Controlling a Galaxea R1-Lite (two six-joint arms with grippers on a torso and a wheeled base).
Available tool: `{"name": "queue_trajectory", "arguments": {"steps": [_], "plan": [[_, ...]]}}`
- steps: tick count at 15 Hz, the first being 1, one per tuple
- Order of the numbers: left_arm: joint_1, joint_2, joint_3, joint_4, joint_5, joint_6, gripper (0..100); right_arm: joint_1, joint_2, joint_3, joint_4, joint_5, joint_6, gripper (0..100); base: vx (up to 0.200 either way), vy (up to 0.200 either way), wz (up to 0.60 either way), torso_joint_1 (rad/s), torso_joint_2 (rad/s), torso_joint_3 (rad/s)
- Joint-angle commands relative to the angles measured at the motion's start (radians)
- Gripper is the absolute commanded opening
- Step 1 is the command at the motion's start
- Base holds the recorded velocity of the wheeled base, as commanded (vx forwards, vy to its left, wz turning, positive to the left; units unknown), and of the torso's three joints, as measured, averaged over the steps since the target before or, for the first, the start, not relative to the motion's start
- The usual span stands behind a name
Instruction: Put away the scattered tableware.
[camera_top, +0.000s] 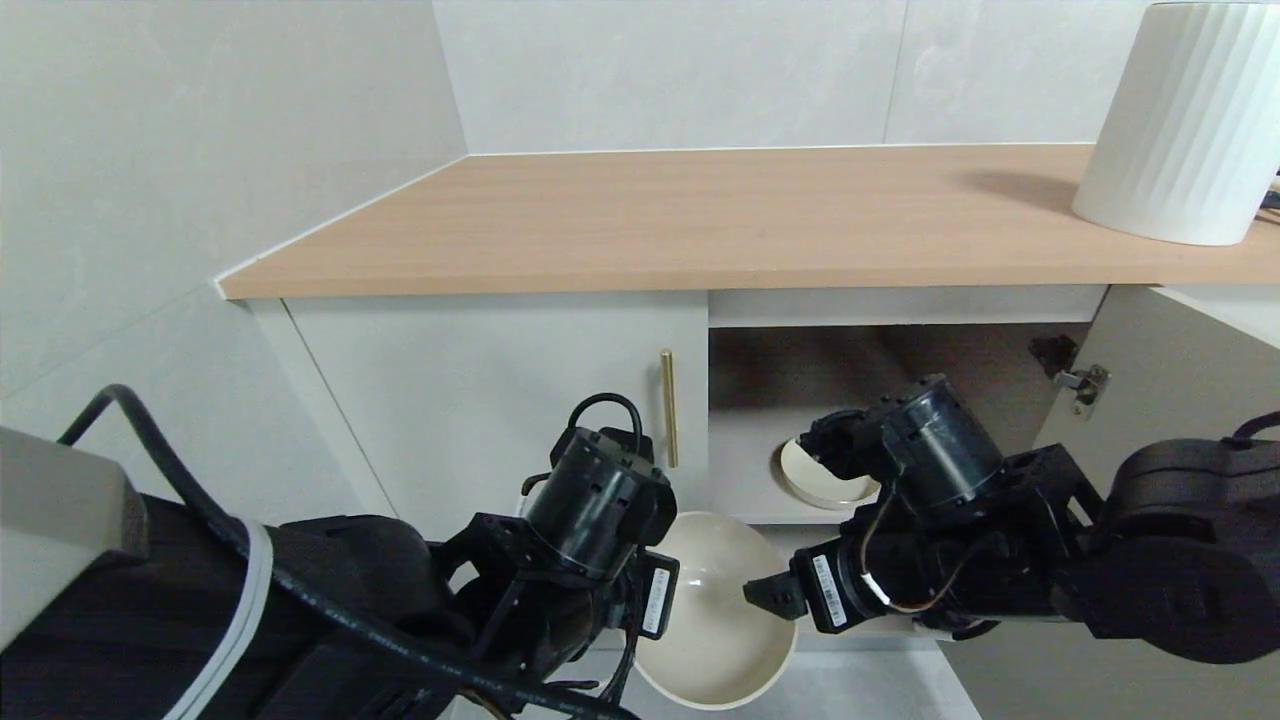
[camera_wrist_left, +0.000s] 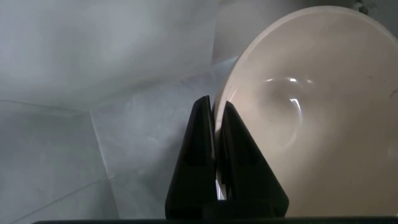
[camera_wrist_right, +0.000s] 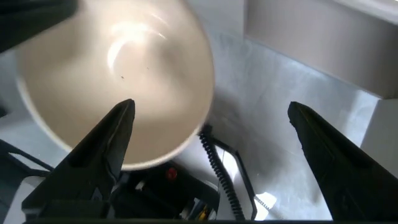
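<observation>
While the left claw (camera_wrist_left: 214, 109) has its two fingers (camera_wrist_left: 202, 130) pinched almost together on the rim of a cream bowl (camera_wrist_left: 311, 112), it holds that bowl low in front of the cupboard (camera_top: 900, 370), hollow turned upward, above the pale floor (camera_wrist_left: 143, 143). The right claw (camera_wrist_right: 211, 115) stands spread wide with nothing between its fingers, just beside the bowl's opposite rim; whether a fingertip touches that rim I cannot tell. Behind the right arm the cupboard's right-hand compartment is open, its door (camera_top: 1150, 400) swung out to the right; a small cream plate (camera_top: 820, 485) lies on the compartment's floor, partly hidden by the arm. To the left is a closed door (camera_top: 480, 400) with a brass handle (camera_top: 667, 405). Above runs the wooden bench (camera_top: 700, 220); a white ribbed vessel (camera_top: 1180, 120) stands at its right end.
</observation>
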Motion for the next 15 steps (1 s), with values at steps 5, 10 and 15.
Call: {"name": "queue_trajectory", "arguments": {"steps": [5, 10, 15], "plan": [[-0.015, -0.028, 0.005, -0.001, 0.001, -0.001, 0, -0.001, 0.076, -0.003, -0.022, -0.001, 0.002, 100, 0.0, 0.0, 0.0, 0.0, 0.0, 0.0], [-0.015, -0.016, 0.005, -0.001, 0.001, -0.001, 0, -0.001, 0.068, 0.003, -0.036, -0.001, 0.002, 0, 0.0, 0.0, 0.0, 0.0, 0.0, 0.0], [-0.015, -0.016, 0.011, 0.002, 0.001, 0.001, 100, 0.001, 0.067, 0.006, -0.034, -0.001, 0.001, 0, 0.0, 0.0, 0.0, 0.0, 0.0, 0.0]]}}
